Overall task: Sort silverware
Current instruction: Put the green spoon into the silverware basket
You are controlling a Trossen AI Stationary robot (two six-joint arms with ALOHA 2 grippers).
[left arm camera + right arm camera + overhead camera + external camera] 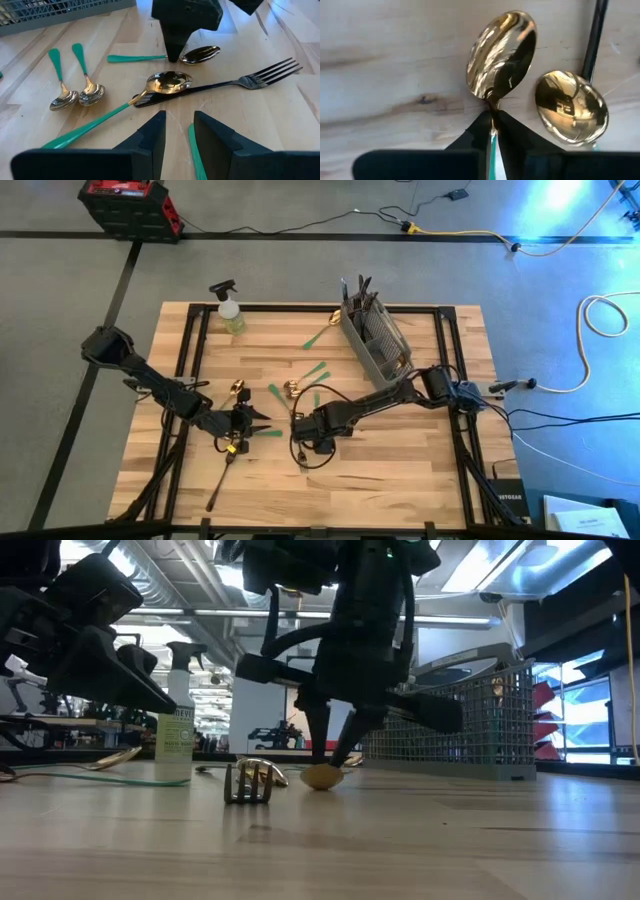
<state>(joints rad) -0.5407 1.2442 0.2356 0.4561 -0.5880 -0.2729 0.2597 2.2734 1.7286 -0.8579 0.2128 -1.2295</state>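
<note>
Silverware lies scattered mid-table. My right gripper [492,125] points down, shut on a green-handled gold spoon [502,52]. Beside that spoon lies a second gold spoon [167,82], its bowl resting on a black fork [240,82]. Two small green-handled spoons [77,95] lie nearer the mesh caddy [372,335]. My left gripper [177,135] hovers low, just left of the right gripper [298,423]. It is open, and a green handle [195,155] on the wood shows in its gap. My right gripper pinches the spoon's thin neck [493,106] between its two fingertips, where the gold bowl meets the green handle. The fingers come steeply from above. The bowl [200,54] sits low at the table and the handle [135,58] runs out level.
A spray bottle [229,310] stands at the far left of the table. The caddy holds several upright utensils at its far end. A dark utensil [222,480] lies near the front edge. A green-handled piece [318,335] lies beside the caddy. Bare wood spreads at the near right.
</note>
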